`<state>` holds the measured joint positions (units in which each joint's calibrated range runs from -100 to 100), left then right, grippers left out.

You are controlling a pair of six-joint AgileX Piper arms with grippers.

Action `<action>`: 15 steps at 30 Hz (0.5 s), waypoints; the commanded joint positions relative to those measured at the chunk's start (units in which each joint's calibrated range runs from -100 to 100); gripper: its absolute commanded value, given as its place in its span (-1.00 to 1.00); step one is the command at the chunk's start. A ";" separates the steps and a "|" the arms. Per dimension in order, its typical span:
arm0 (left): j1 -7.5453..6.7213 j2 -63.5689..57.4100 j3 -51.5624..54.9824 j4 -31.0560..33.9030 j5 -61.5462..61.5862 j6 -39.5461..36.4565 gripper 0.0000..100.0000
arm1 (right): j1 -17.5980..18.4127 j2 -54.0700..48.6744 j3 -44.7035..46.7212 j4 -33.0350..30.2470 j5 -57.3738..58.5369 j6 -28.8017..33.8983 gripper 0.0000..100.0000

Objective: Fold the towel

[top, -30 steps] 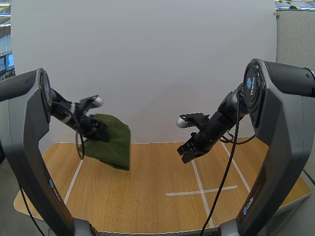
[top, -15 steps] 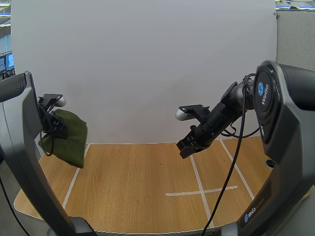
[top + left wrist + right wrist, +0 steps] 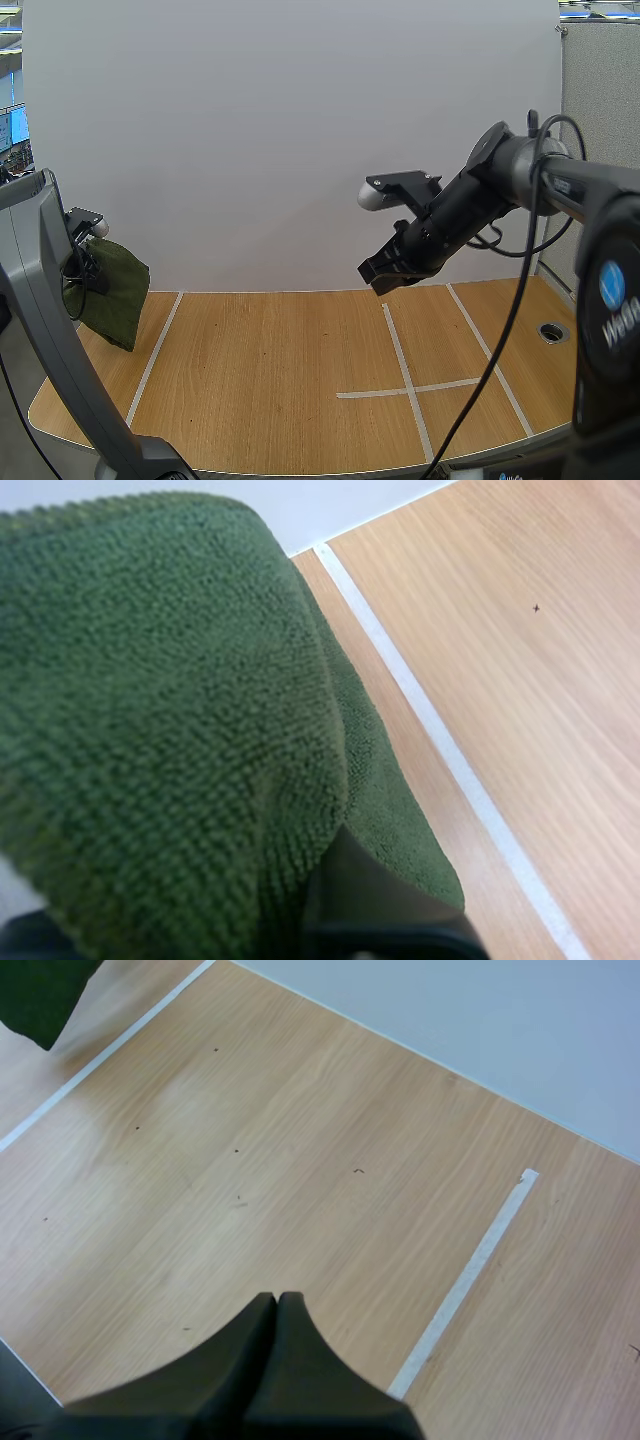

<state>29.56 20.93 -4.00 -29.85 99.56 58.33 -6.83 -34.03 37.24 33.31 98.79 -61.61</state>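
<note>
Over left edge of table (image 3: 280,390), left pincer (image 3: 92,272) clamped on dark green towel (image 3: 114,294), cloth hanging clear of the wood, right pincer (image 3: 277,1303) pressed together on nothing, raised above white tape lines (image 3: 398,350)

A wooden table (image 3: 300,400) with white tape lines (image 3: 408,390) meets a plain white wall (image 3: 280,120).

a wooden worktop (image 3: 270,390) is lying in front of a plain white wall (image 3: 280,140). white tape lines are running across it: one (image 3: 155,355) is slanting along the left side, two (image 3: 400,360) are running front to back on the right half, and a short strip (image 3: 370,392) is crossing them. a round hole (image 3: 548,330) is sitting near the right edge.
</note>
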 commanded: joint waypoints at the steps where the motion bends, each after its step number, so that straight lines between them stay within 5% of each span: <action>1: 0.15 3.03 -2.94 -0.34 0.44 3.29 -1.00 | -0.19 -6.28 0.03 -2.50 1.21 3.98 -1.00; 15: 0.00 9.25 -3.92 -2.76 0.44 4.43 -1.00 | -0.19 -7.81 0.03 -3.69 1.21 7.98 -1.00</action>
<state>29.65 27.23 -7.32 -29.75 99.73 61.93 -6.83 -41.19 37.24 30.15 99.16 -54.88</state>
